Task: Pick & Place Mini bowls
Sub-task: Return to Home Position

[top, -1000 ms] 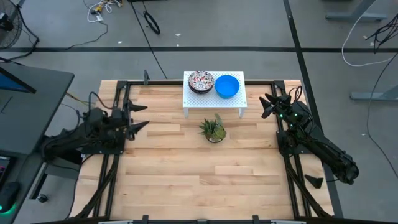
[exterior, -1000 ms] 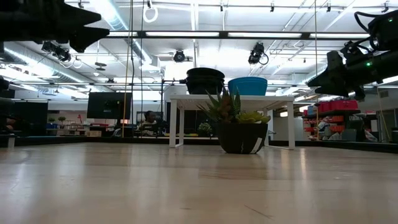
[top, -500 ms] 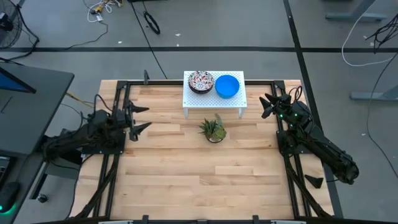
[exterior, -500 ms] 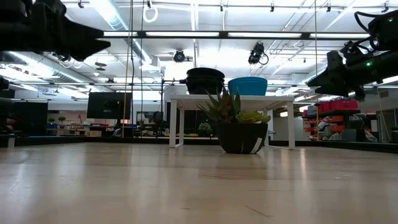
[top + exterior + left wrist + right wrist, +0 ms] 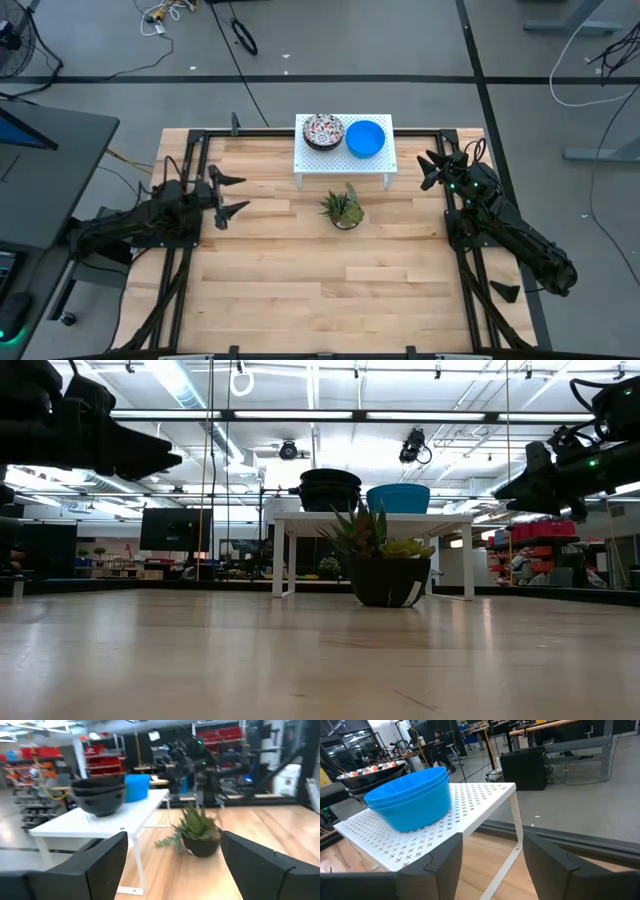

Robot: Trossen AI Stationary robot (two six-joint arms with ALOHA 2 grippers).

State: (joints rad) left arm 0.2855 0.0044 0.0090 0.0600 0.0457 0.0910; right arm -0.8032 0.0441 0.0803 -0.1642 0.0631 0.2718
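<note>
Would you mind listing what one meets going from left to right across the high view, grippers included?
Left gripper, open → stack of patterned bowls on the white perforated stand → potted plant → stack of blue bowls → right gripper, partly open.

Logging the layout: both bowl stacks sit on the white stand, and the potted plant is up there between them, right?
Not quite. Both bowl stacks, the patterned bowls and blue bowls, sit on the white stand, but the high view shows the potted plant on the wooden table, in front of the stand.
</note>
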